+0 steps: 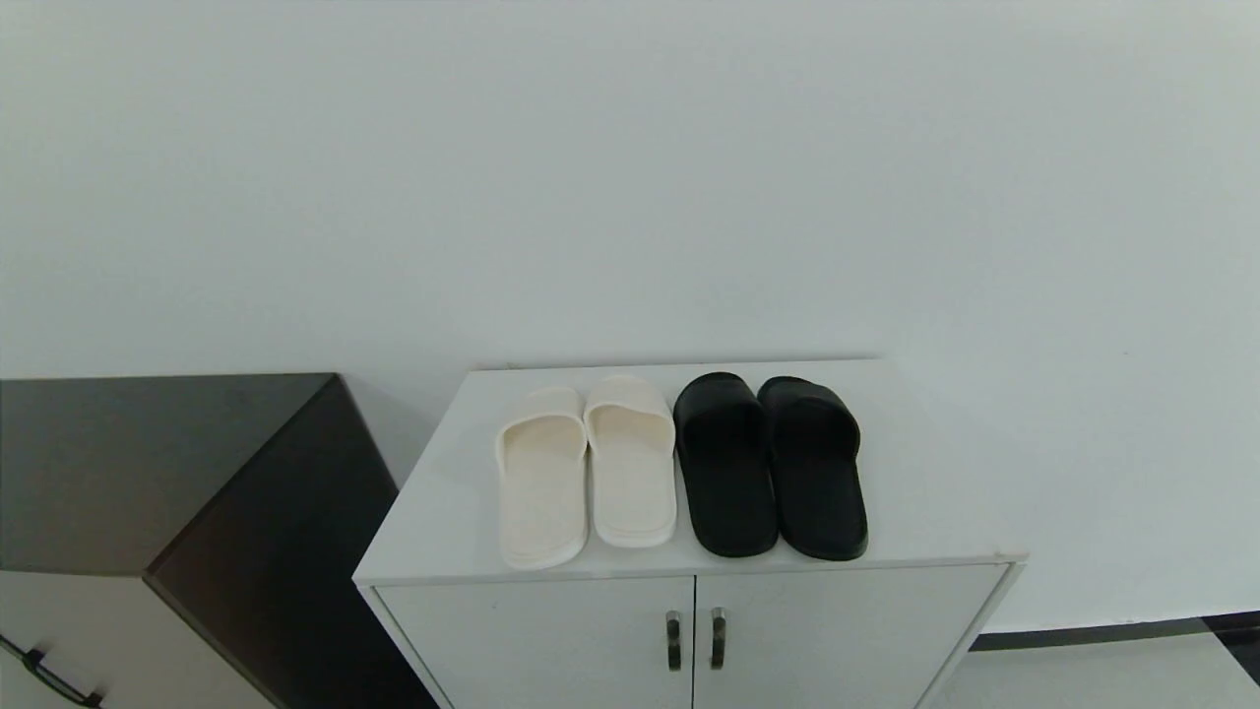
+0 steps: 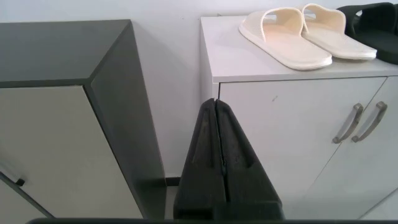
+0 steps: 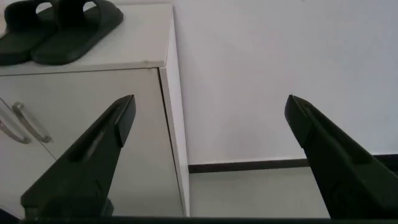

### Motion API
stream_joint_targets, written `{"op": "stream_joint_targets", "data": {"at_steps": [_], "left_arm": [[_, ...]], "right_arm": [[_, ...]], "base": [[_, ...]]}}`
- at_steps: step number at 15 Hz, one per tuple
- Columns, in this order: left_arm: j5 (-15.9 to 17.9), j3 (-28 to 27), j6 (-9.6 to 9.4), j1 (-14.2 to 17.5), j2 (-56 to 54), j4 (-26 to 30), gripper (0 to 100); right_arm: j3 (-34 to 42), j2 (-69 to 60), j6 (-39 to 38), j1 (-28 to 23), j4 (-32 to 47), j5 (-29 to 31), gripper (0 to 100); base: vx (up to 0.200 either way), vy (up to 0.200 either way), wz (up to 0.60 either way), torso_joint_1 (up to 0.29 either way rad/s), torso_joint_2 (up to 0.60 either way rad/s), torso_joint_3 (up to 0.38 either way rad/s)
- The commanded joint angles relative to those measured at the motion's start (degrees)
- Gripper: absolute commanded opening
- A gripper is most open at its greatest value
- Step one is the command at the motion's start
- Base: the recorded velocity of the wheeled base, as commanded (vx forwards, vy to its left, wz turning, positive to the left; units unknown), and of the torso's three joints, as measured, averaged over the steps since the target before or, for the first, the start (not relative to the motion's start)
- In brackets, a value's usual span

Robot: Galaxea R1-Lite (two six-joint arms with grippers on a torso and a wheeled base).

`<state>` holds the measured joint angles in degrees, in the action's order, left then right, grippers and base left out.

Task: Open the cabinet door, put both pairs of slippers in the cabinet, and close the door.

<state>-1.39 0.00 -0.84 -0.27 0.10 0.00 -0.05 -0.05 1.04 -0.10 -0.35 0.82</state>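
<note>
Well, over on the left stands a dark cabinet (image 1: 167, 473) with a pale front, set against the white wall (image 1: 630, 177). Before the gap between it and its neighbour, the left end effector (image 2: 216, 149) hangs low with its black fingers pressed flat together, level with the upper left corner of the white cabinet (image 1: 935, 492). That cabinet is shut, its two doors meeting at the middle, where a pair of metal handles (image 1: 695, 640) stand upright side by side. On its top lie both pairs, toes toward the wall: the cream slippers (image 1: 630, 473) to the left, touching each other, and just beside them the black slippers (image 1: 728, 483), also snug together, their heels near the front edge. Farther right, the right end effector (image 3: 210, 102) hangs with its fingers spread wide and nothing between them, off the cabinet's right front corner and about level with its top.
</note>
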Motion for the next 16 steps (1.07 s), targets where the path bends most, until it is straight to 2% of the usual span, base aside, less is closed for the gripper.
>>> {"op": "stream_joint_targets", "data": {"at_steps": [1, 2, 3, 4, 5, 7, 8, 9, 11, 12, 16], "left_arm": [[-0.02, 0.0, -0.13, 0.0, -0.01, 0.0, 0], [-0.02, 0.0, 0.23, 0.0, -0.01, 0.0, 0], [-0.1, 0.0, 0.31, 0.0, -0.01, 0.0, 0], [-0.1, 0.0, 0.31, 0.0, -0.01, 0.0, 0], [-0.1, 0.0, 0.31, 0.0, -0.01, 0.0, 0], [-0.1, 0.0, 0.31, 0.0, -0.01, 0.0, 0], [-0.1, 0.0, 0.31, 0.0, -0.01, 0.0, 0], [0.07, 0.0, 0.14, 0.0, -0.01, 0.0, 0], [0.95, 0.0, 0.31, 0.0, -0.01, 0.0, 0], [1.04, 0.0, 0.31, 0.0, -0.01, 0.0, 0], [1.21, 0.0, 0.31, 0.0, -0.01, 0.0, 0]], "right_arm": [[-7.6, 1.89, -0.86, 0.8, -2.28, -2.31, 100], [-18.23, 8.84, -6.13, 2.65, 0.35, -5.39, 100], [-21.48, 15.52, -5.78, 3.0, 4.31, -9.61, 100], [-21.48, 19.56, -4.9, 2.91, 5.1, -12.86, 100], [-21.48, 30.81, -4.9, 3.09, 3.08, -18.92, 100], [-22.1, 44.17, -5.08, 6.69, -5.71, -18.57, 100], [-22.1, 44.17, -5.08, 6.69, -5.71, -18.57, 100], [-25.62, 54.1, -9.56, 18.03, -9.14, -8.99, 100], [-30.71, 60.52, -18.09, 33.58, -10.19, 5.07, 100], [-33.35, 63.42, -19.58, 37.1, -10.54, 8.24, 100], [-41.88, 73.79, -19.76, 40.09, -10.63, 13.16, 100]], "base": [[0.0, 0.0, 0.0, 0.0, 0.0, 0.0], [0.0, 0.0, 0.0, 0.0, 0.0, 0.0], [0.0, 0.0, 0.0, 0.0, 0.0, 0.0], [0.0, 0.0, 0.0, 0.0, 0.0, 0.0], [0.0, 0.0, 0.0, 0.0, 0.0, 0.0], [0.0, 0.0, 0.0, 0.0, 0.0, 0.0], [0.0, 0.0, 0.0, 0.0, 0.0, 0.0], [0.0, 0.0, 0.0, 0.0, 0.0, 0.0], [0.0, 0.0, 0.0, 0.0, 0.0, 0.0], [0.0, 0.0, 0.0, 0.0, 0.0, 0.0], [0.0, 0.0, 0.0, 0.0, 0.0, 0.0]]}}
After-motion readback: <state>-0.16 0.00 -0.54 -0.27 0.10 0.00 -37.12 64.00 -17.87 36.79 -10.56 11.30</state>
